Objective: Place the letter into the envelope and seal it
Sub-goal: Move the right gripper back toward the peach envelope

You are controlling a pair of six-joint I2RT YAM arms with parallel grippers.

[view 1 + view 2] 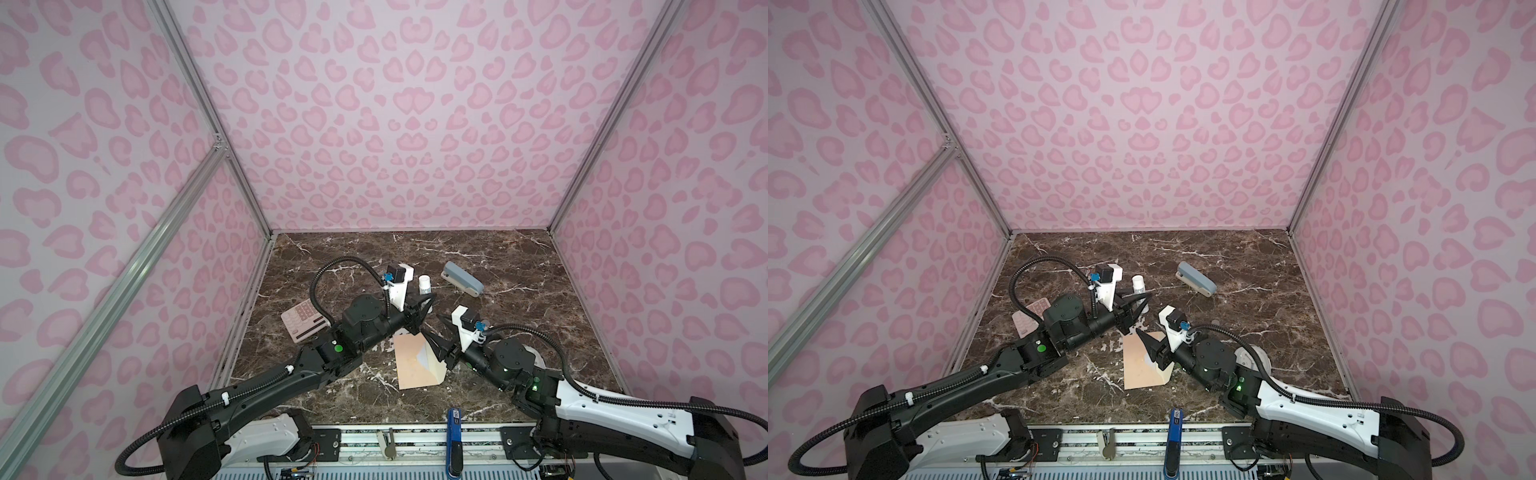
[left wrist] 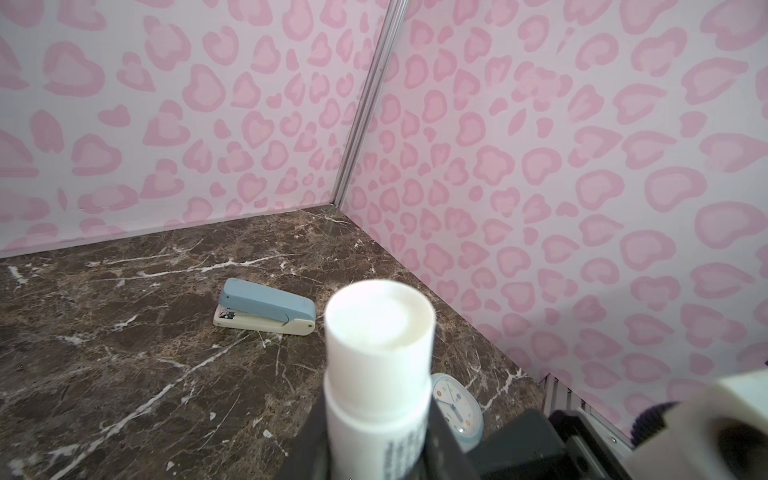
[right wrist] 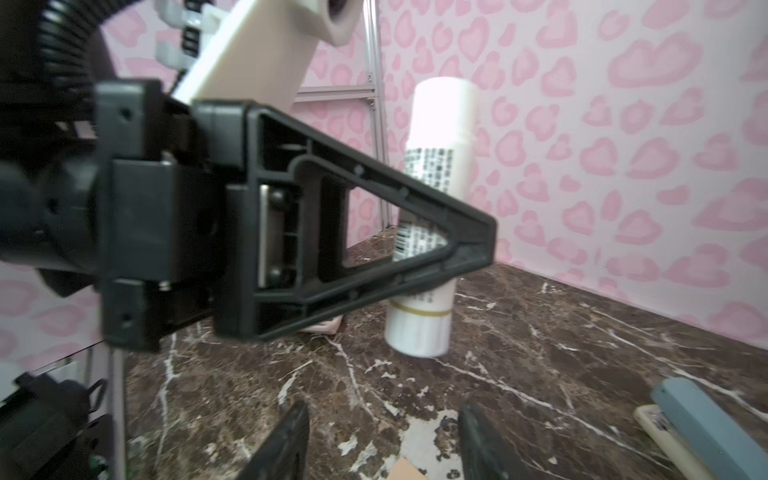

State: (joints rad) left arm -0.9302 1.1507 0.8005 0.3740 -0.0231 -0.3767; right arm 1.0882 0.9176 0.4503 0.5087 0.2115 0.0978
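Two pincers of mine work over the marble table (image 1: pixel 519 266). Largest on it, the peach envelope (image 1: pixel 411 368) lies flat at the near middle; my right gripper (image 1: pixel 432 326) sits over its right edge, jaws apart, holding nothing. A pale patch shows there (letter or lining, I cannot tell). Just beyond, my left gripper (image 1: pixel 426 307) is clamped round an upright white glue stick (image 3: pixel 436 124)

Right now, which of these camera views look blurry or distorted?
Left wrist view: the glue stick fills the foreground and looks soft, while the stapler behind is crisp. Right wrist view: the right gripper is blurred at the frame edge. Both top views: wide-angle bend splays the wall posts; the envelope is clear.
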